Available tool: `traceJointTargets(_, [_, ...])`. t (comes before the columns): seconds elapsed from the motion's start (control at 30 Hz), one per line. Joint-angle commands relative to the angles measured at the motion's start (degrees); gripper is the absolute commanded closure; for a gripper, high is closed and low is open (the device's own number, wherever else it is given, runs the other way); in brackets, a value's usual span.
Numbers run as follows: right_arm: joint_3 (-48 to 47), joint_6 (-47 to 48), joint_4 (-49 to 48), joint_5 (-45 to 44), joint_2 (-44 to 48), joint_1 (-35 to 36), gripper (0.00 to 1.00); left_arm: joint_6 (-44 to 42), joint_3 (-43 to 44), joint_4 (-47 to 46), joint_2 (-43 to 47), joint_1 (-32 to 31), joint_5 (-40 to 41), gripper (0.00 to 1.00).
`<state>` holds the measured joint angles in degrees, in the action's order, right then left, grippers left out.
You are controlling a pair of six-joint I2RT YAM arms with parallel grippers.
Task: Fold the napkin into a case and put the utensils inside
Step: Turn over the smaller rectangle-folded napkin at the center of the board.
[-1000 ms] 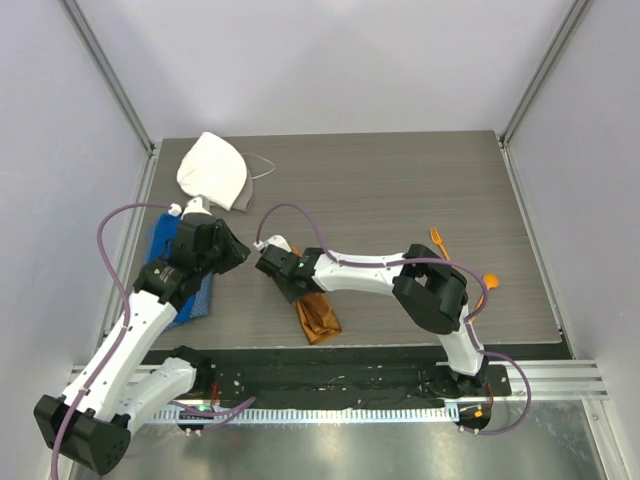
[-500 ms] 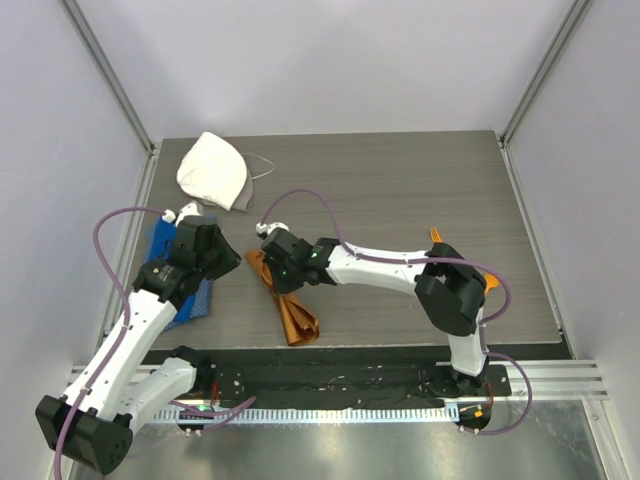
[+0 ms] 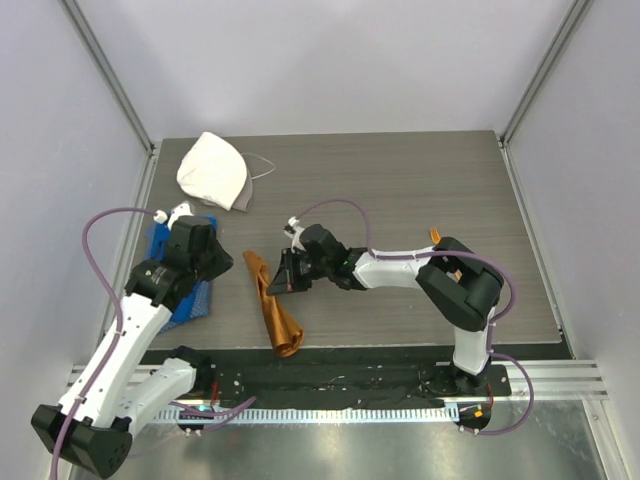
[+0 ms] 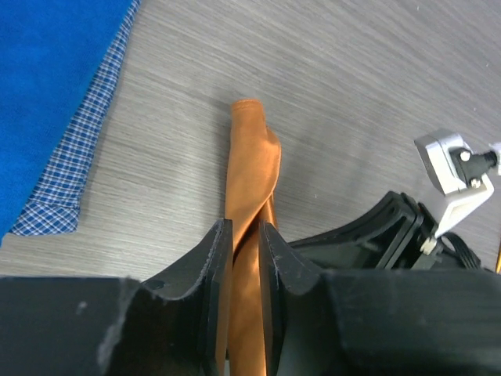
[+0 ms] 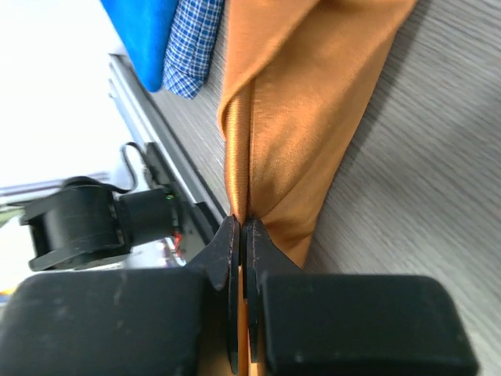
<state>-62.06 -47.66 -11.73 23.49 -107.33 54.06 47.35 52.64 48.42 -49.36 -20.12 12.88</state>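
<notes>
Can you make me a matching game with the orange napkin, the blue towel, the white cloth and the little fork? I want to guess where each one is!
1. napkin
2. blue towel
3. white cloth
4. fork

A. far left corner of the table
B. right half of the table
C. pinched in the right gripper
D. left edge, under the left arm

Pairs: 1-C, 2-D, 3-A, 4-B

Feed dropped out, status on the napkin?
Right gripper shut on napkin fold. Left gripper open, lined up on its far end. Napkin a twisted strip, fold unfinished. Blue towel alongside, apart.
</notes>
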Motion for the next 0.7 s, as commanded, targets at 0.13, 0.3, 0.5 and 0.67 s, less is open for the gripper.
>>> traceJointTargets(0.13, [10.11, -10.08, -26.49, 12.54, -1.39, -6.50, 0.99, -2.00, -1.40, -5.52, -4.16, 0.43, -5.58, 0.78])
traceJointTargets(0.3, [14.95, -10.53, -31.42, 15.36, -2.45, -9.85, 0.99, -2.00, -3.07, -9.13, -7.49, 0.43, -9.36, 0.80])
traceJointTargets(0.5, [17.59, -7.64, -31.44, 18.00, -3.24, -14.07, 0.98, -0.69, -4.92, -16.51, -12.59, 0.17, -14.27, 0.80])
traceJointTargets(0.67, [16.89, -0.43, -20.63, 17.91, -2.27, -17.58, 0.87, -0.33, -3.43, -21.17, -21.27, -0.97, -18.24, 0.80])
